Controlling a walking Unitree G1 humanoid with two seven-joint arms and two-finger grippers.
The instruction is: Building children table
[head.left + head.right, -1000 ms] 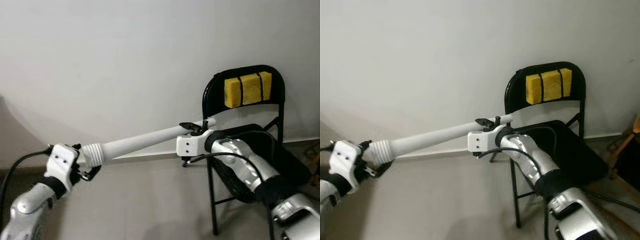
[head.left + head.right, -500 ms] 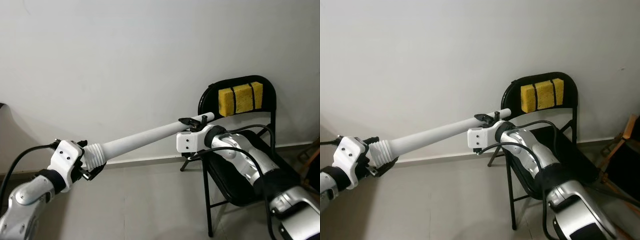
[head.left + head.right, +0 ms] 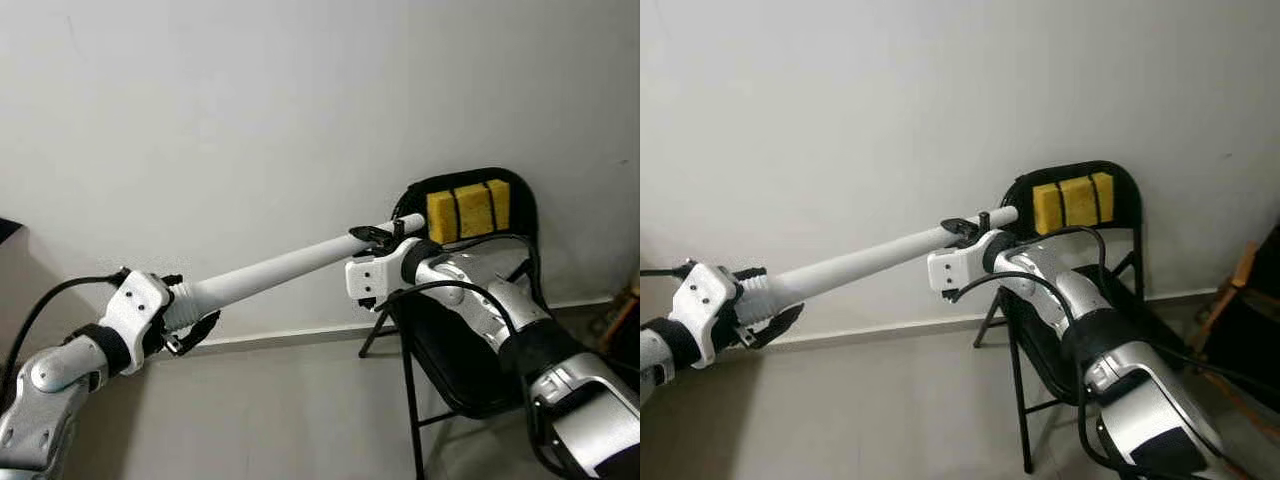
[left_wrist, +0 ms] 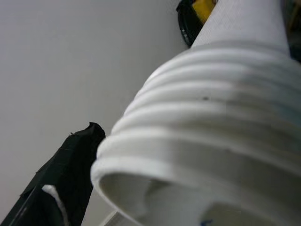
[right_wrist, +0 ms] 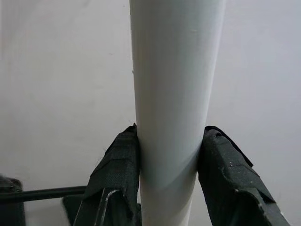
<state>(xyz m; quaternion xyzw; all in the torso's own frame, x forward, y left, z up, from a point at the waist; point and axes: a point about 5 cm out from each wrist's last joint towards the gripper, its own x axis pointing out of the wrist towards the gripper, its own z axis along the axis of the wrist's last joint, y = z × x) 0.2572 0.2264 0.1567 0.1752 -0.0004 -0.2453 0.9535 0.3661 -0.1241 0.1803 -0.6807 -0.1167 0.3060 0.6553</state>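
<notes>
A long white table leg [image 3: 270,272] hangs in the air between my two arms, in front of a pale wall. Its thick end has screw threads [image 4: 207,141] and sits in my left gripper [image 3: 182,322], which is shut on it; one black finger [image 4: 61,174] lies against the threads. My right gripper [image 3: 378,236] is shut on the thin end, and its two pads [image 5: 115,179] press the round shaft [image 5: 171,94] from both sides. The leg slopes upward from left to right.
A black folding chair [image 3: 470,350] stands against the wall behind my right arm, with a yellow sponge [image 3: 468,207] strapped to its backrest. A wooden frame [image 3: 1240,280] shows at the far right. Grey floor [image 3: 290,410] lies below the leg.
The camera has shifted, so the chair sits further left and lower in the picture. The leg's thin end has risen relative to the chair. Both grips are unchanged.
</notes>
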